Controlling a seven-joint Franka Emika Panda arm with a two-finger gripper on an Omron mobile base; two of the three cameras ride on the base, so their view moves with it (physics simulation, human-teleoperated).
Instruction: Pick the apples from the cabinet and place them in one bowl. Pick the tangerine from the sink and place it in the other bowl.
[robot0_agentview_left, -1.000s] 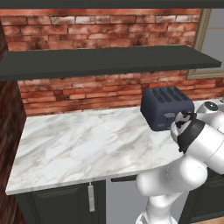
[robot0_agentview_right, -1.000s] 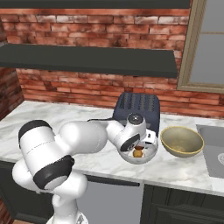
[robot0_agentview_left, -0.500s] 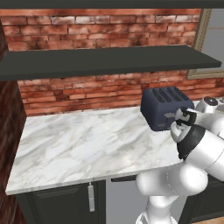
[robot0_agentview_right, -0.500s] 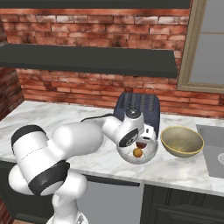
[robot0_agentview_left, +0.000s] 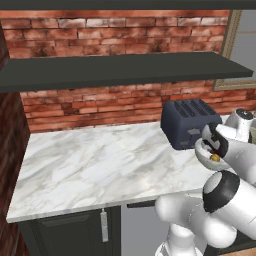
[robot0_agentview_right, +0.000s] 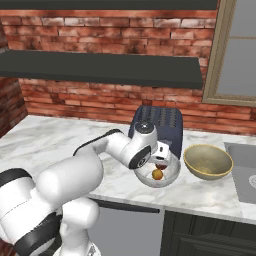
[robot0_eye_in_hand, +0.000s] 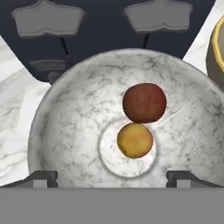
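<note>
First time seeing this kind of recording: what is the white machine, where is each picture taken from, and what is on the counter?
It is a white robot arm on a drivable base in a rendered kitchen. Two cameras ride behind it, left and right; the third looks down from its hand. Its two-finger gripper hangs open and empty over a pale grey-white glossy bowl on the marble counter. Inside touch a dark red apple and a yellow-orange apple. A dark blue toaster stands behind, a tan-olive bowl beside, before the sink.

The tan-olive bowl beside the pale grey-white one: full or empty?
Empty. The right base view looks into the tan-olive bowl and shows a bare inside; both apples lie in the pale grey-white glossy bowl.
</note>
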